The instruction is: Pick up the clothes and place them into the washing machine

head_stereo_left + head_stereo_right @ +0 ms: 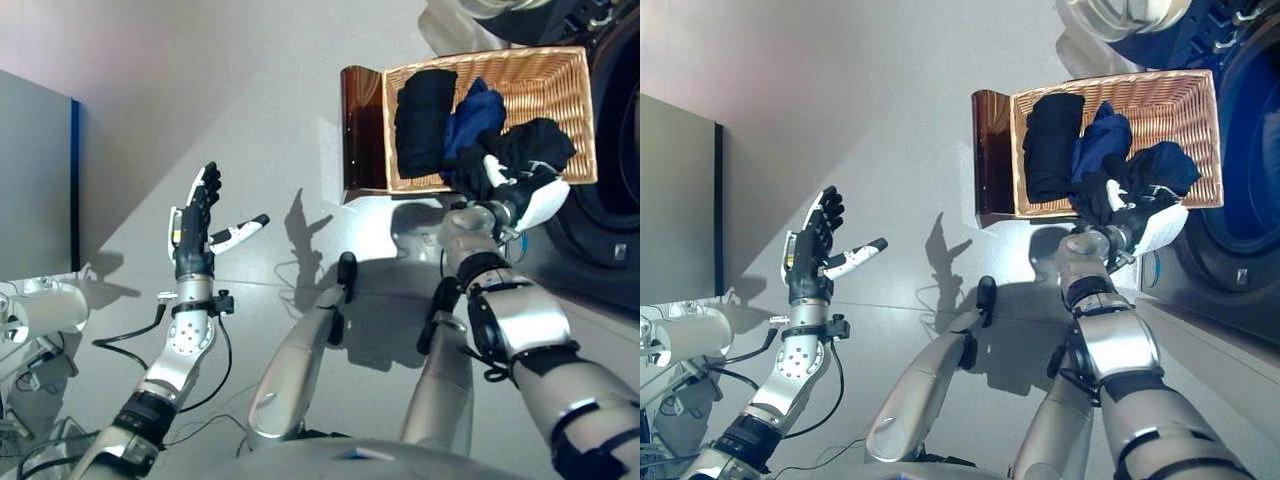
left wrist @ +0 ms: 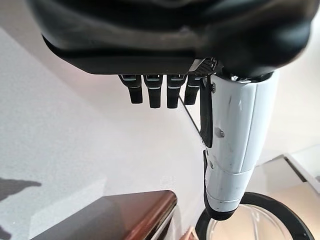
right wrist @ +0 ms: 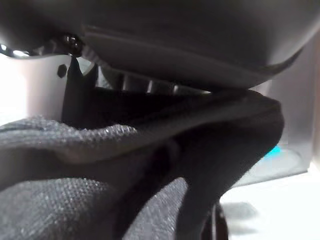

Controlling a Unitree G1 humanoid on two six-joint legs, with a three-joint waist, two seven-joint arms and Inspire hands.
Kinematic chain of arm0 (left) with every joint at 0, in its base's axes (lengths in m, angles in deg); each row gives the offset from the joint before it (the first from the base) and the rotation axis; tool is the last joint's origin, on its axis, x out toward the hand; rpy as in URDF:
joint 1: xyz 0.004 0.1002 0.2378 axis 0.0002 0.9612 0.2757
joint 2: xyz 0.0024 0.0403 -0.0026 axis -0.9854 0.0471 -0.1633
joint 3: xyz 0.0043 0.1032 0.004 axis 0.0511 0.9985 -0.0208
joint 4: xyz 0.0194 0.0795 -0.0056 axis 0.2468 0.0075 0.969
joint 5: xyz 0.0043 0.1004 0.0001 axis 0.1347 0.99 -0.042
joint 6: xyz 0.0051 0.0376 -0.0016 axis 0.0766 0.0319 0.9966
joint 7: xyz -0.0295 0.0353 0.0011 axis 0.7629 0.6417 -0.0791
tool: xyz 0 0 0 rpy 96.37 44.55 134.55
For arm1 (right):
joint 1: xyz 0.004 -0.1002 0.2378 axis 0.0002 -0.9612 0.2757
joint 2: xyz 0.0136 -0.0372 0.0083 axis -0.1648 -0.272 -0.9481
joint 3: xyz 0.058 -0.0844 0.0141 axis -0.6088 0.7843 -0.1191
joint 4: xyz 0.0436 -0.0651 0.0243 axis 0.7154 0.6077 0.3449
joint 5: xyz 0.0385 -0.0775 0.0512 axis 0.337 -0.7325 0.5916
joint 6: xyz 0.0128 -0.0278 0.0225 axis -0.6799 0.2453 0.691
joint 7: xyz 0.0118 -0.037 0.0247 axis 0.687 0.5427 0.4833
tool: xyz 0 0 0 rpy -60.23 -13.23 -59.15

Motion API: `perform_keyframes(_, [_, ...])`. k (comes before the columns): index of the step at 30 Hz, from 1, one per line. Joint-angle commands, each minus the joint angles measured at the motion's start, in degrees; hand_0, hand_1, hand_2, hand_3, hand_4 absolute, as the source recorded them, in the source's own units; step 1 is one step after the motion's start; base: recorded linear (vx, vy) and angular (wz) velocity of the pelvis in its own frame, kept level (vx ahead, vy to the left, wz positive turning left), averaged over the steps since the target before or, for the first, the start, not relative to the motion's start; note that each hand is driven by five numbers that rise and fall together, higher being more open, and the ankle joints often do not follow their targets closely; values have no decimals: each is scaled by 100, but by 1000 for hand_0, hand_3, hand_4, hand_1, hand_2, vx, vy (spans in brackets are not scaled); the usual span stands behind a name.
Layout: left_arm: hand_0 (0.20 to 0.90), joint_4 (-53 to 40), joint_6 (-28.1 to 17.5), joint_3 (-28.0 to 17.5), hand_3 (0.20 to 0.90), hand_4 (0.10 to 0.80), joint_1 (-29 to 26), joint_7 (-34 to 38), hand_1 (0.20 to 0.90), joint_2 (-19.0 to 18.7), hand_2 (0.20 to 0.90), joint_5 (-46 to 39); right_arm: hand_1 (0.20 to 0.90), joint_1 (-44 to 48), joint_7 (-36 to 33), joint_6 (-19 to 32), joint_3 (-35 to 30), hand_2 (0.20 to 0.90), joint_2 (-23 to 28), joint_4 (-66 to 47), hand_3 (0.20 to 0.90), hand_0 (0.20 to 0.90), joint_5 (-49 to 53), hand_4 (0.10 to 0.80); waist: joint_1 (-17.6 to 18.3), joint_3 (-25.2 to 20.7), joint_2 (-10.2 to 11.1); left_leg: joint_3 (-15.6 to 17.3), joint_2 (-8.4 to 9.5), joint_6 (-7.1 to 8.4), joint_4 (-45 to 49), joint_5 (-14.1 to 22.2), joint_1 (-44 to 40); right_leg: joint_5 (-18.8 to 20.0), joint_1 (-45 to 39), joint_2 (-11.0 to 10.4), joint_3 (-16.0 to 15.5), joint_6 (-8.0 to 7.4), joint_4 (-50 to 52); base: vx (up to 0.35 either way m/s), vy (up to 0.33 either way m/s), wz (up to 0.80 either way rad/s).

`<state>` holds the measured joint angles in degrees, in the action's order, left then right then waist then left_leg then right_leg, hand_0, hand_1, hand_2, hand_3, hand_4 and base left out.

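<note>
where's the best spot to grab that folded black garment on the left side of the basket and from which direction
Probably from above, pinching the folded black garment across its middle: it lies as a long bundle with its top exposed, the wicker basket wall on one side and blue clothing on the other. The open left hand is free.

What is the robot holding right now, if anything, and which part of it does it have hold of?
The right hand is closed on a dark garment at the wicker basket's near edge, gripping a bunched fold. The left hand is open and empty.

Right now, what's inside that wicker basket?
The wicker basket holds a black garment, a blue garment and a dark garment, which the right hand grips. Anything beneath them is covered.
</note>
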<state>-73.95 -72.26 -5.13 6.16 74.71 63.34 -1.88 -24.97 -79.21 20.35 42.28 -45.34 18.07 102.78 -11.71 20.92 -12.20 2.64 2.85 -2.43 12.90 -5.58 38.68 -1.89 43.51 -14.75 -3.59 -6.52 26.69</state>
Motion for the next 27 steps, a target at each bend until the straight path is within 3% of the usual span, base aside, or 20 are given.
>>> perform_keyframes(1, [900, -491, -578, -445, 900, 800, 133, 202, 900, -240, 900, 61, 200, 654, -492, 264, 417, 200, 1117, -238, 200, 200, -326, 300, 31, -426, -54, -145, -39, 406, 271, 256, 383, 50, -294, 198, 37, 182, -439, 46, -24, 0])
perform_keyframes(3, [900, -500, -561, -419, 900, 800, 120, 68, 900, -283, 900, -14, 200, 870, -529, 112, 541, 200, 1884, -336, 200, 200, -429, 300, 59, -450, -62, -102, -50, 413, 260, 281, 343, 44, -313, 214, 100, 170, -463, 20, -5, 0])
perform_keyframes(4, [900, -498, -561, -417, 900, 800, 110, 64, 900, -273, 900, -18, 200, 886, -523, 112, 554, 200, 1896, -326, 200, 200, -425, 300, 53, -443, -72, -98, -53, 413, 260, 282, 341, 46, -312, 217, 105, 170, -463, 25, 34, -10])
perform_keyframes(5, [900, -563, -563, -424, 900, 800, 129, -7, 900, -319, 900, -21, 200, 1174, -459, 3, 754, 200, 2502, -329, 200, 200, -522, 300, 69, -458, -100, -56, -46, 411, 261, 293, 329, 69, -298, 212, 165, 153, -485, 14, 27, -17])
perform_keyframes(7, [900, -563, -562, -426, 900, 800, 116, -9, 900, -297, 900, -22, 200, 1223, -444, 10, 795, 200, 2519, -298, 200, 200, -509, 300, 65, -444, -117, -47, -50, 410, 262, 295, 328, 73, -293, 216, 175, 152, -484, 13, 36, -24])
perform_keyframes(8, [900, -667, -525, -421, 900, 800, 126, -74, 900, -368, 900, -65, 200, 1956, -331, 2, 1278, 200, 3240, -264, 200, 200, -405, 300, 86, -487, -136, 44, -69, 425, 208, 266, 330, 130, -188, 197, 265, 136, -525, 12, 44, -24])
perform_keyframes(9, [900, -666, -522, -429, 900, 800, 115, -77, 900, -339, 900, -66, 200, 2030, -320, 10, 1345, 200, 3249, -226, 200, 200, -390, 300, 90, -477, -158, 51, -71, 424, 204, 263, 334, 134, -178, 200, 274, 136, -523, 46, 68, -22])
perform_keyframes(10, [900, -698, -475, -416, 900, 800, 216, -133, 900, -353, 900, -85, 900, 2263, -224, -60, 1513, 900, 3401, -384, 900, 900, -409, 800, 128, -528, -172, 79, -81, 434, 105, 235, 305, 142, -136, 208, 314, 134, -560, 50, 24, -14])
perform_keyframes(13, [900, -660, -409, -385, 900, 800, 229, -226, 900, -316, 900, -207, 900, 2462, 305, 47, 1856, 900, 3573, -328, 900, 900, -55, 800, 154, -574, -179, 108, -96, 453, -39, 199, 234, 168, -133, 215, 341, 131, -612, 47, 13, -14])
perform_keyframes(16, [900, -617, -361, -404, 900, 800, 342, -330, 900, -242, 900, -417, 900, 2501, 736, 96, 1879, 900, 3061, 21, 900, 900, 380, 800, 198, -615, -254, 188, -83, 464, -170, 191, 125, 218, -144, 249, 391, 132, -710, 40, 34, -10])
perform_keyframes(20, [900, -593, -378, -448, 900, 800, 406, -421, 900, -168, 900, -536, 900, 2256, 928, 190, 1580, 900, 2747, 204, 900, 900, 719, 800, 196, -605, -326, 218, -73, 456, -120, 221, 130, 212, -142, 257, 423, 138, -703, 0, 15, -15])
perform_keyframes(27, [900, -516, -330, -468, 900, 800, 513, -527, 900, -136, 900, -629, 900, 1647, 1213, 857, 540, 900, 2227, 118, 900, 900, 1994, 800, 109, -614, -528, 118, -43, 461, -121, 187, 207, 156, -73, 210, 361, 166, -610, -8, -3, -3])
